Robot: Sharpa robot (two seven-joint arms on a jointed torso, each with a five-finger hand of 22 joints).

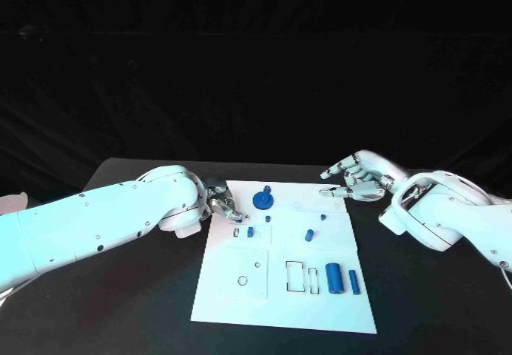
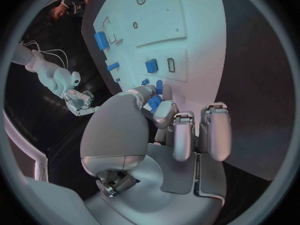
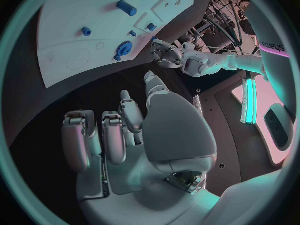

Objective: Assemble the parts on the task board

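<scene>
On the board (image 1: 280, 296) we count seven blue parts (image 1: 333, 279); left hand (image 1: 225, 204) pinches a small blue part, right hand (image 1: 357, 181) empty, fingers spread.

No readable text on the board or its parts.
The task board (image 1: 229, 296) carries only thin black outlines, rectangles and small circles, with no letters or numbers. In the right wrist view, faint lettering sits on the robot's own body, too small and bent to read.
</scene>
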